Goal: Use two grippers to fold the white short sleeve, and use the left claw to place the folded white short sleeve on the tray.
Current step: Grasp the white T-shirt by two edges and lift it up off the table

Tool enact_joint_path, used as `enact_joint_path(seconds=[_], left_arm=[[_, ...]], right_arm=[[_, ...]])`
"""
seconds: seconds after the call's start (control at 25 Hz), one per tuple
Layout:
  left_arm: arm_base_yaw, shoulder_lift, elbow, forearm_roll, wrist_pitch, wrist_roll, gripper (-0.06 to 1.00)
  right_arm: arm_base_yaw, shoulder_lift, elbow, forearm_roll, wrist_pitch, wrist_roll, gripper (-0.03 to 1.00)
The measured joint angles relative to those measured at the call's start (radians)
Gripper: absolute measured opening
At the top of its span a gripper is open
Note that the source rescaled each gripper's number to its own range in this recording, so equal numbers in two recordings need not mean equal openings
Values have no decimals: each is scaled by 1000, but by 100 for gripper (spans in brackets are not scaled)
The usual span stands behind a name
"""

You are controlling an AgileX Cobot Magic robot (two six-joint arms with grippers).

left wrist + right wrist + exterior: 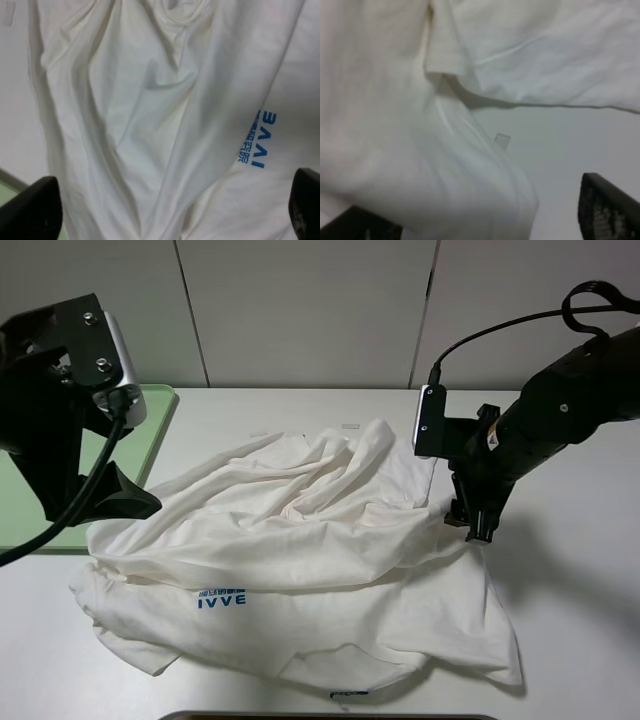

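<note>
The white short sleeve [300, 530] lies crumpled and spread on the white table, its blue "IVVE" lettering [221, 599] toward the front left. My left gripper [125, 498] hovers over the shirt's left edge. In the left wrist view [167, 210] its jaws stand wide apart with the shirt [150, 110] below them. My right gripper [478, 522] is at the shirt's right edge. In the right wrist view [485, 220] its jaws are also apart, with a fold of the shirt [420, 150] lying between them. The light green tray [150, 415] sits at the far left, partly hidden by the left arm.
Small pale tape strips [350, 426] lie on the table behind the shirt, and one shows beside the cloth in the right wrist view [502, 140]. A dark object's edge [330, 716] shows at the table's front. Grey wall panels stand behind the table.
</note>
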Motion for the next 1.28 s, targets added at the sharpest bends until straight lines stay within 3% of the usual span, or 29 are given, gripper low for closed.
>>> enact_joint_path(seconds=[0.16,0.2,0.28,0.36,0.4,0.92,1.28], left_arm=[[0,0,0,-1,0,0,90],[0,0,0,-1,0,0,90],[0,0,0,-1,-1,0,89],[0,0,0,-1,-1,0,89],[0,0,0,-1,-1,0,89],[0,64,5,9,-62,7,88],[0,381,6,160,-89,16,88]], right_arm=[[0,24,0,1,1,0,76],[0,33,0,1,8,0,70],[0,44,0,1,26,0,46],[0,50,0,1,39,0,10],[0,51,0,1,44,0,1],[0,51,0,-3,64,1,0],[0,51,0,-3,57,1,0]])
